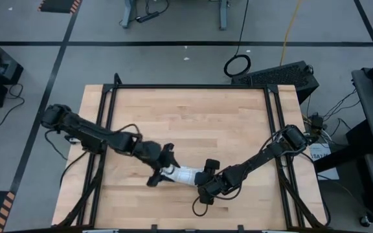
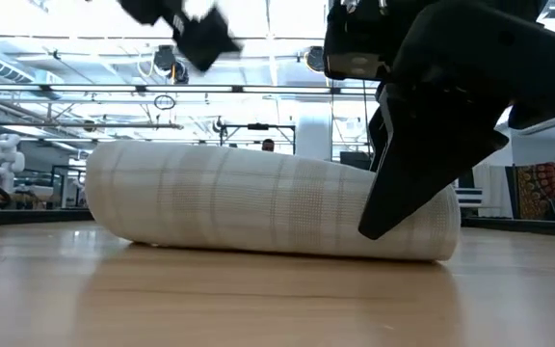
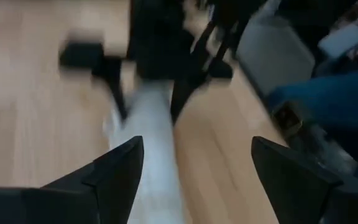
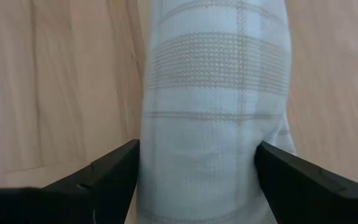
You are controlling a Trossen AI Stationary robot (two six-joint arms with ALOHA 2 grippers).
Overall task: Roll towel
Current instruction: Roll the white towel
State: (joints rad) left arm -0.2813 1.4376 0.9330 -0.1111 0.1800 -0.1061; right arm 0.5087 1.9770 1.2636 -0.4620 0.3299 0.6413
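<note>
The towel (image 1: 181, 175) is rolled into a white, grey-checked cylinder lying along the wooden table near its front middle; it also shows in the low view (image 2: 258, 207). My left gripper (image 3: 194, 146) is open and raised above the roll's left end (image 3: 157, 130), touching nothing. In the low view it is a blurred dark shape (image 2: 200, 34) high above the roll. My right gripper (image 4: 197, 146) is open and points steeply down. Its fingers stand astride the roll's right end (image 4: 204, 143), one on each long side. My right gripper has the roll's right end (image 4: 197, 162) filling the whole gap between its two fingers (image 4: 114, 168). The fingers come from above, slanting, and lie across the roll. I cannot tell whether they touch the cloth. The roll lies flat on the table.
Black frame rails (image 1: 109, 110) run along the table's left, right and far edges. Bare wood (image 1: 193, 116) lies beyond the roll. A person's leg in jeans (image 3: 328, 93) shows past the table's edge in the left wrist view.
</note>
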